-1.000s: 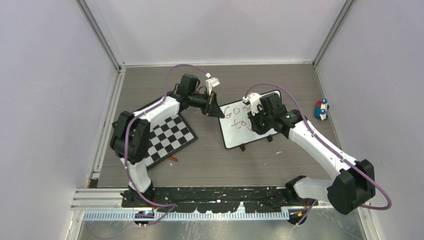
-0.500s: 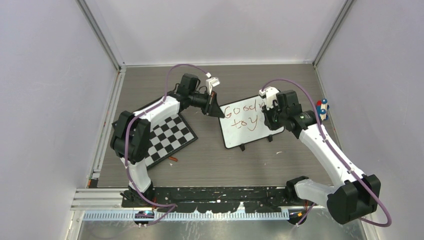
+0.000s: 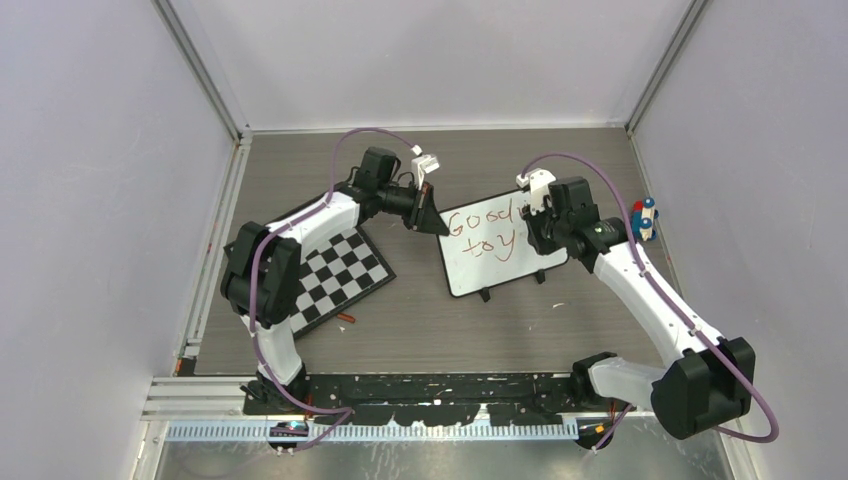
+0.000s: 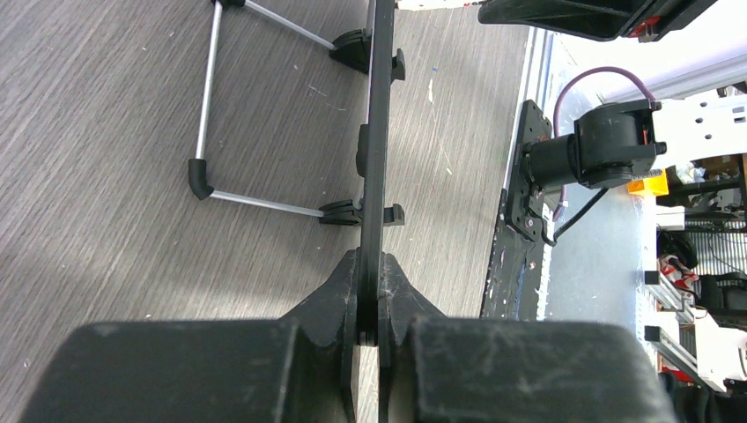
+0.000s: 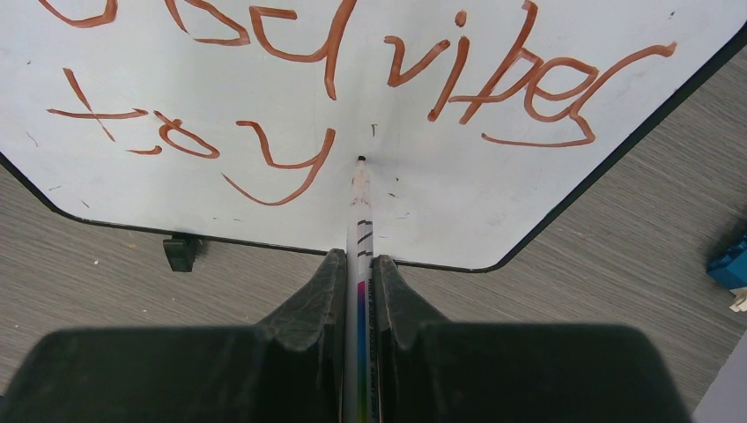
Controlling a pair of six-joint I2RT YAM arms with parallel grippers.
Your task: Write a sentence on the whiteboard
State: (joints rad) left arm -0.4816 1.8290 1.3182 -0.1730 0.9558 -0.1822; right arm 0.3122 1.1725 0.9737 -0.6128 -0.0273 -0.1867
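The whiteboard [image 3: 478, 270] stands tilted on the table's middle, seen edge-on in the left wrist view [image 4: 379, 132]. My left gripper [image 3: 432, 222] [image 4: 372, 260] is shut on its left edge. The sentence [image 3: 482, 224] [image 5: 476, 70] runs in red-brown marker: "Good vibes" on top, "to y" below. My right gripper [image 3: 530, 236] [image 5: 358, 257] is shut on a white marker [image 5: 359, 211]. Its tip sits at the board [image 5: 493, 203], just right of the "y".
A black-and-white checkerboard [image 3: 340, 275] lies left of the whiteboard, with a small orange bit [image 3: 346, 318] by its near corner. A blue, red and white object [image 3: 643, 218] stands near the right wall. The board's wire stand [image 4: 207, 106] props it from behind.
My right gripper with the marker has moved right from over the board's middle, uncovering more letters, then edged slightly back left. The left arm and the board have not moved.
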